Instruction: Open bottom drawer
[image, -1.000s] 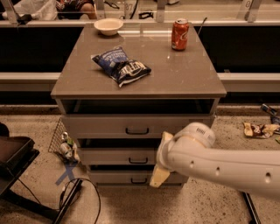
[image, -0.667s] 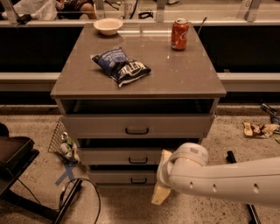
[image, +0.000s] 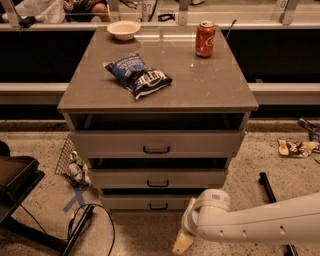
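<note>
Presently gripper (image: 182, 243) low, before bottom drawer (image: 150, 202).

Bottom drawer (image: 150, 202) lowest, grey front; gripper (image: 182, 243) below-right

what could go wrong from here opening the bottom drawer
The gripper hangs near the floor, below and right of the bottom drawer and its small handle, so it may miss the bar or bump the drawer front. A hard tug could shake the cabinet and tip the soda can on top.
</note>
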